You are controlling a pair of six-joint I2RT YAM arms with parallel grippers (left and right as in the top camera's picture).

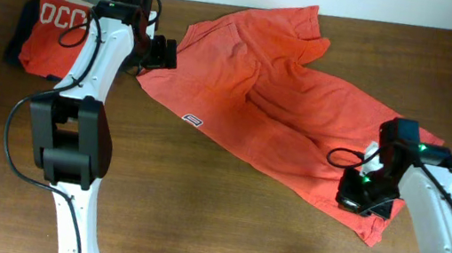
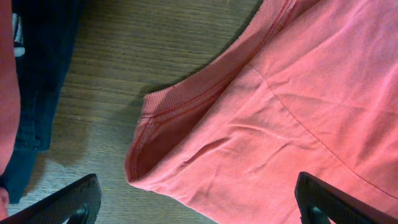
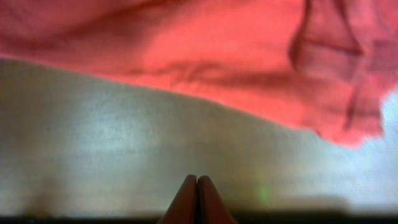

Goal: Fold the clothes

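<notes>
T-shirt [image 2: 280, 124] edge between spread left fingers [image 2: 68, 199].

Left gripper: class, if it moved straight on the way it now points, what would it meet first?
Most likely the T-shirt, at its ribbed edge, which lies just ahead of the open left gripper. Depth is unclear, so contact could come a little further in.

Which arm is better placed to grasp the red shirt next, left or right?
Probably left: the left gripper is open, with the stitched edge of the T-shirt right before it. The right gripper is shut and must open first.
</notes>
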